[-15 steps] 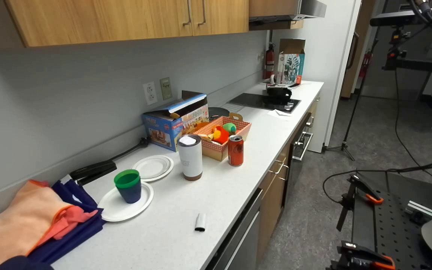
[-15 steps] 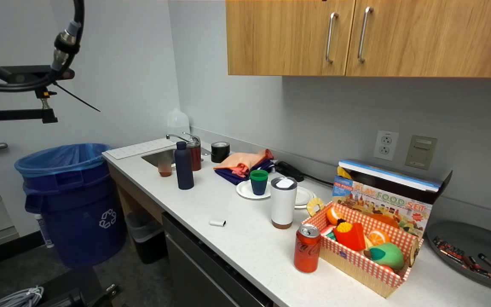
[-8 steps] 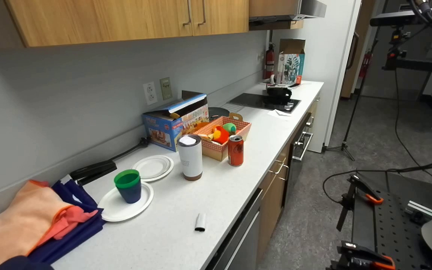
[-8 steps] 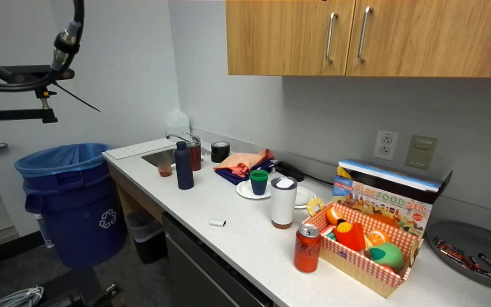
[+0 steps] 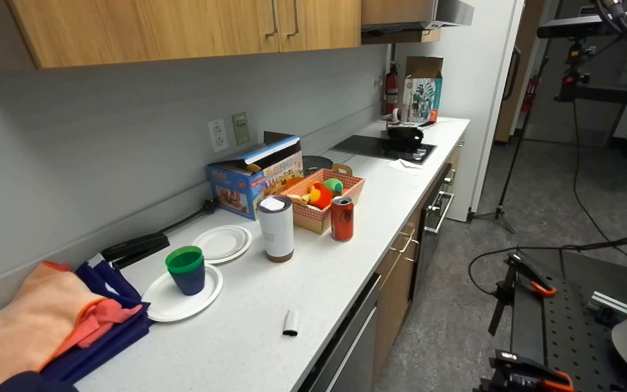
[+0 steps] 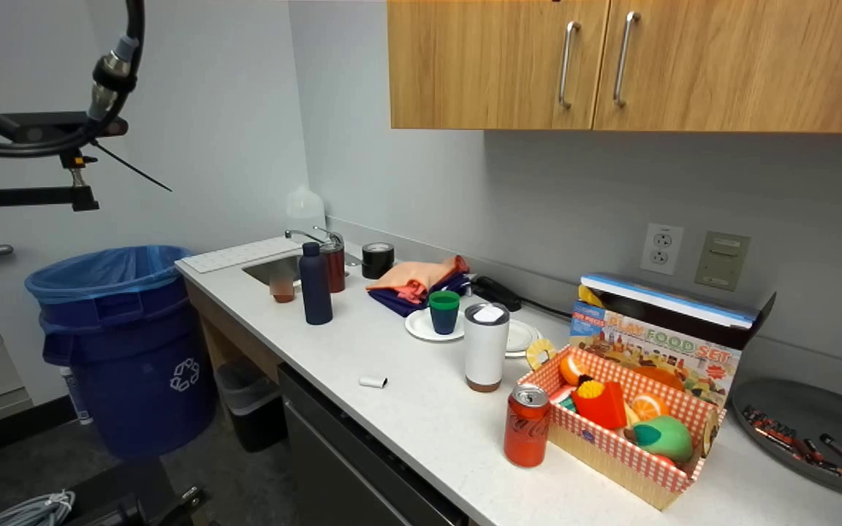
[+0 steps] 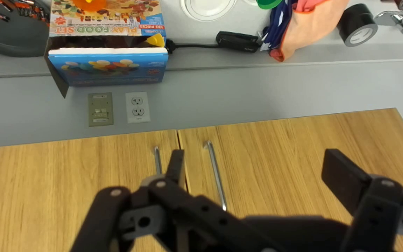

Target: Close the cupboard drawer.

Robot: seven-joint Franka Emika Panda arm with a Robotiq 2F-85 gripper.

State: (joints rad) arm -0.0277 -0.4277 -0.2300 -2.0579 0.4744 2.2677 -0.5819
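A white counter [image 5: 243, 332] runs along a pale gray wall [image 5: 123, 147].

The gripper [image 7: 254, 165] partly hides a handle [image 7: 157, 159]; both exterior views crop the cabinet doors [image 6: 494, 69].

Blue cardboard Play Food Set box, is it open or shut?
Open: in the wrist view, the box gapes along its top, with a small yellow piece showing.

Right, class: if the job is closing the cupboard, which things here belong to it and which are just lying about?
Belongs to the job:
wooden cupboard doors
slim metal handles
hand, open

Just lying about:
red can
white tumbler
white plates
green-rimmed cup
checked basket
play food box
navy bottle
black tape roll
orange and navy cloths
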